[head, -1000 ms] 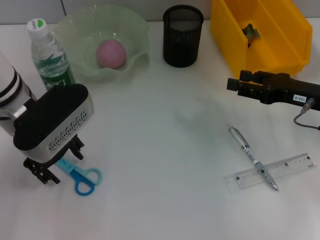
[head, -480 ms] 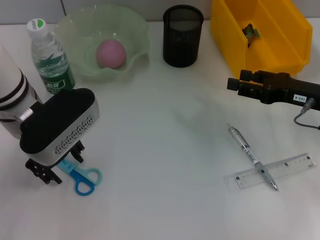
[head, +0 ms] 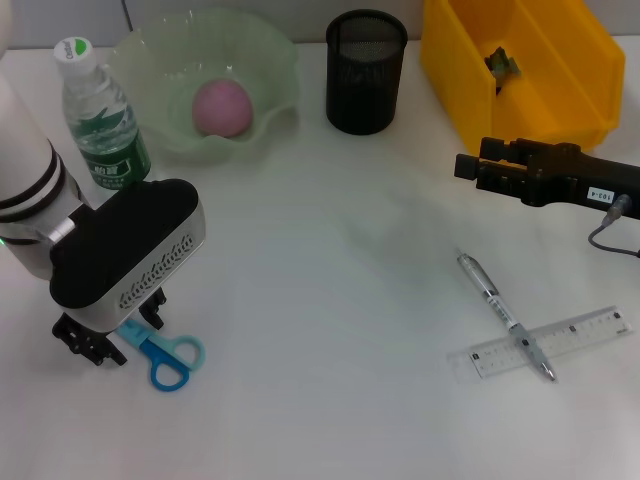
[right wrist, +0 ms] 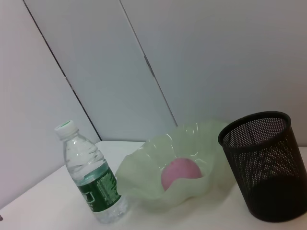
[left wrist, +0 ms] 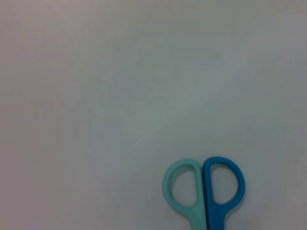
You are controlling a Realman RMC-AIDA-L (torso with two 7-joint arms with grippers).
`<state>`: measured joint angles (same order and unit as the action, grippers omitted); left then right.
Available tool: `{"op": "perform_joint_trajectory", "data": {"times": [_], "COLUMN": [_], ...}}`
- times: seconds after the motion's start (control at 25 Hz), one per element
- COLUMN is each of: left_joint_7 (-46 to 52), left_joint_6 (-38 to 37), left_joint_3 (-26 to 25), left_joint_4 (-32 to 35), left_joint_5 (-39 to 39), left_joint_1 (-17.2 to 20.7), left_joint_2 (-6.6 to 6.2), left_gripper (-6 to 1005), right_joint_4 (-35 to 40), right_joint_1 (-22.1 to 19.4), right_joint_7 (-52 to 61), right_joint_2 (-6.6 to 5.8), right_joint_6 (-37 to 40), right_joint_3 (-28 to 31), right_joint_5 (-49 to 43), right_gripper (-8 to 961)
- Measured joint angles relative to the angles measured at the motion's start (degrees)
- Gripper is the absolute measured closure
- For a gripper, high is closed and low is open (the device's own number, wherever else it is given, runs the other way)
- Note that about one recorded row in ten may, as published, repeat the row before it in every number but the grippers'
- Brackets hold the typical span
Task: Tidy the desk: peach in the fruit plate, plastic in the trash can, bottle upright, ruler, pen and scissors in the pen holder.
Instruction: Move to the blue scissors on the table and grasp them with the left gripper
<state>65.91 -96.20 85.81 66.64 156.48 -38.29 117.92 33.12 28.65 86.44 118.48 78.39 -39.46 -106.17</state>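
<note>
From the head we see our left gripper (head: 100, 340) over the scissors (head: 165, 357); its wrist shows only handles; jaws' state unclear.

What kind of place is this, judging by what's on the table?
Probably an office desk set up for a tidying trial: a white table with a mesh pen holder, a pen lying across a ruler, scissors and a water bottle.

I count one peach (head: 221, 107), bottle (head: 100, 115), bowl (head: 150, 60), mesh cup (head: 366, 72), yellow bin (head: 470, 90), pen (head: 492, 295), ruler (head: 580, 332) and scissors (head: 165, 356).
</note>
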Motion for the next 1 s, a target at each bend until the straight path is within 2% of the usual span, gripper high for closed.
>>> {"op": "perform_joint_trajectory", "data": {"times": [0.04,1.0], "left_joint_7": [0.09,1.74], "left_joint_6": [0.01,0.91], "left_joint_3": [0.02,1.36], "left_joint_4": [-0.02,-0.50], "left_joint_5": [0.16,1.11], "left_joint_1": [-0.09,-0.48], "left_joint_2": [0.05,0.29], "left_gripper": [500,508], "right_joint_4": [0.05,0.10], "right_joint_1": [0.00,0.00], "right_joint_7": [0.00,0.02], "right_joint_2": [0.00,0.00], "right_joint_6": [0.11,0.29], "right_joint_3": [0.00,0.00], "right_joint_5": [0.00,0.00], "right_gripper": [315,316]}}
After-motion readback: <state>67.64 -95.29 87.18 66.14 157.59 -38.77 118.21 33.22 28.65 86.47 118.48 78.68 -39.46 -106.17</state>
